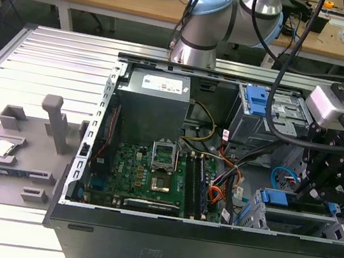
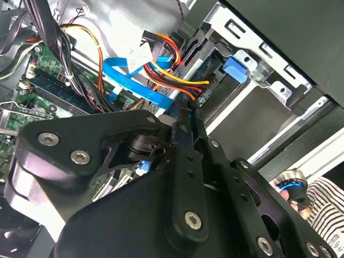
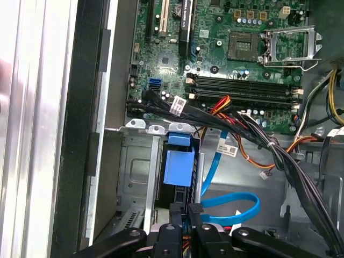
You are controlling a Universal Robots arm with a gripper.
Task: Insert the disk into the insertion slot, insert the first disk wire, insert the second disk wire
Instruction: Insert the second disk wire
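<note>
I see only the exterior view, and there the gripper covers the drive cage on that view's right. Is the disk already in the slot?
Observer: Yes, it looks so. In the first wrist view the disk sits with its blue carrier inside the insertion slot, directly in front of the gripper.
Operator: Where does the blue cable lie?
Observer: In the first wrist view the blue cable lies in a loop on the case floor beside the slot. I cannot see its plug.
Operator: Is somebody near the case?
Observer: Yes. In the second wrist view a person's striped clothing shows beyond the case wall.
</note>
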